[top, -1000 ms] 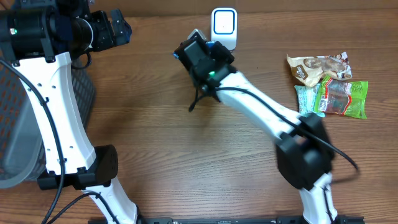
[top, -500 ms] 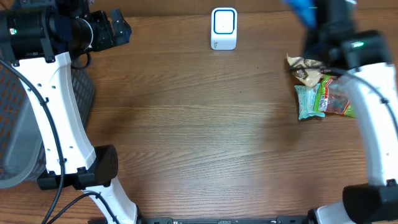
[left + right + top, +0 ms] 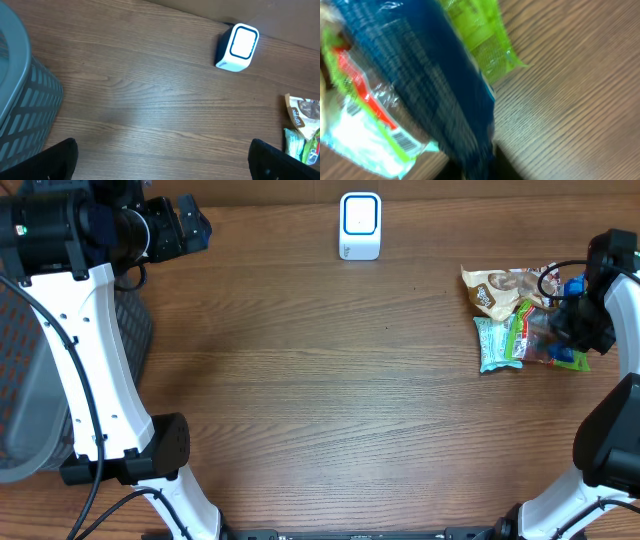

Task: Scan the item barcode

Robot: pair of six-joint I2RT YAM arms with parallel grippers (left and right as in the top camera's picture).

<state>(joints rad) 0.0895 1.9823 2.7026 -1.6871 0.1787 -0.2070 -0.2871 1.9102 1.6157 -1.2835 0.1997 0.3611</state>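
At the left edge of the overhead frame stood a grey mesh plastic basket (image 3: pixel 20 380) on the brown wooden desk (image 3: pixel 300 400); in the upper left the left tool (image 3: pixel 192 222) hung over the desk, its fingers (image 3: pixel 62 160) wide apart with nothing between them; at the top centre sat the small white box scanner with a blue-rimmed window (image 3: pixel 360 225), well apart from everything else; near the right edge lay a heap of snack bags, all touching: a brown crinkled foil bag (image 3: pixel 505 288) uppermost in the frame, a pale teal plastic bag (image 3: pixel 490 345) below it, and a bright green plastic bag (image 3: pixel 540 340) just beside that; over the green bag's right end hovered the right tool (image 3: pixel 575 320), and a dark blue plastic packet (image 3: pixel 435 85) filled the right wrist view, lying across the green bag; that view was blurred, but the right tool still held the blue packet.

The step in hand seemed to be at the heap, not at the scanner; no bag faced the window; the next move would call for letting go of the blue packet on the heap.
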